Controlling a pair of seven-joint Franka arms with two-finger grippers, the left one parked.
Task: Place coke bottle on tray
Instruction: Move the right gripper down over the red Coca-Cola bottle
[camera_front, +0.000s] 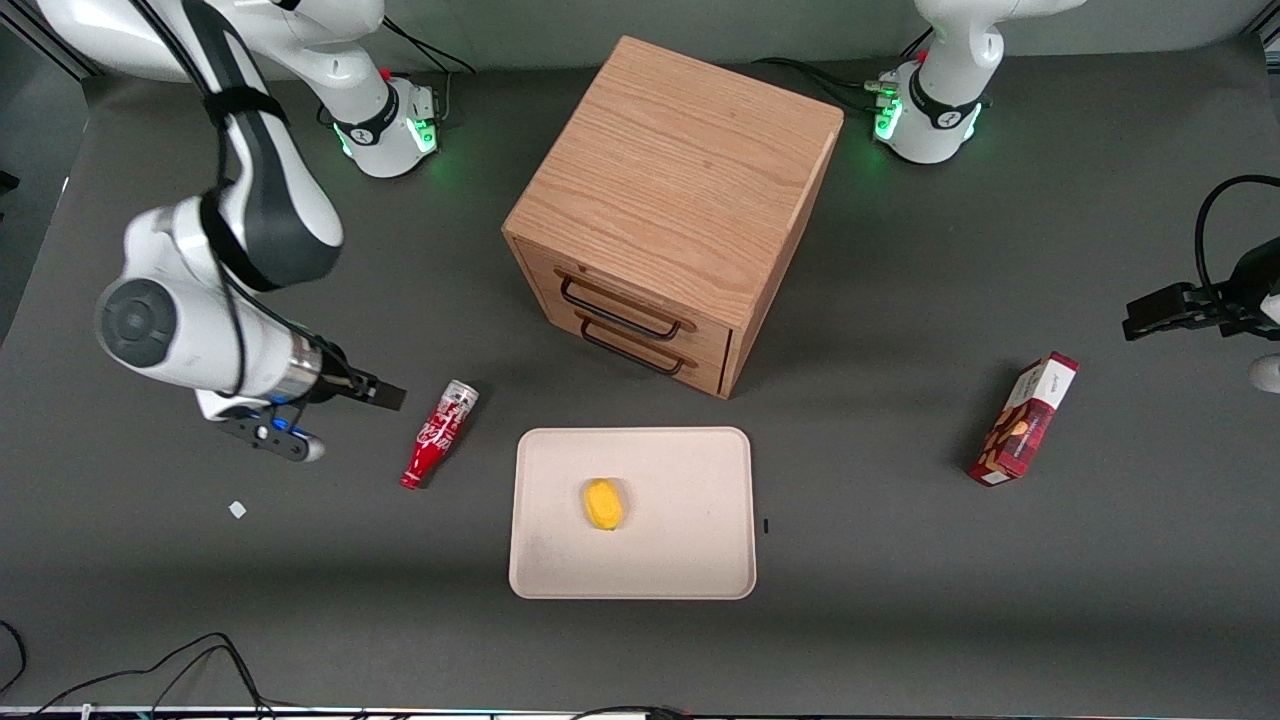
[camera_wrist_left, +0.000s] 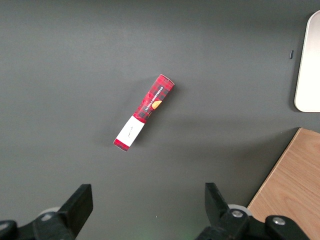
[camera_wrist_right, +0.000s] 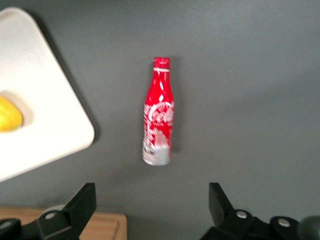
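We see the coke bottle (camera_front: 440, 434) lying on its side on the dark worktop (camera_front: 900, 600), apart from everything, its red cap pointing toward the front camera and its silver base away from it. With the bottle as the clock centre in the front view, the tray (camera_front: 700, 570) lies at about four o'clock, near but not touching, and nothing lies in the strip of worktop between them. The wooden drawer cabinet (camera_front: 680, 190) stands at about two o'clock from the bottle, farther from the front camera than the tray, its two drawers with dark handles angled toward the tray. The tool (camera_front: 340, 410) hangs above the worktop at about nine o'clock from the bottle, close to it but clear of it; in the right wrist view we see its two fingers (camera_wrist_right: 82, 205) spread wide apart with only bare worktop between them, and the bottle (camera_wrist_right: 159, 112) lies ahead of them. On the cream tray one small yellow object (camera_front: 603, 503) sits near the middle. A red snack box (camera_front: 1025, 420) lies well off toward the parked arm's end of the worktop. A tiny pale scrap (camera_front: 237, 509) rests on the worktop, nearer the front camera than the tool.
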